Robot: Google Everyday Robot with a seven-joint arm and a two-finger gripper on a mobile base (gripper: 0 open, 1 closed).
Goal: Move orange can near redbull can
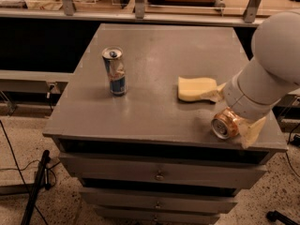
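The orange can [224,124] lies on its side near the table's front right edge, its silver end facing the camera. My gripper [232,111] is down over it with the fingers spread: one pale finger [212,92] reaches toward the sponge, the other [251,131] sits just right of the can. The can lies between them, against the right finger. The redbull can [115,71] stands upright on the left part of the grey table [154,55], far from the orange can.
A yellow sponge [196,88] lies on the table just left of the gripper. The table's front edge [164,142] is close below the orange can, with drawers under it. Shelving and railing run behind the table.
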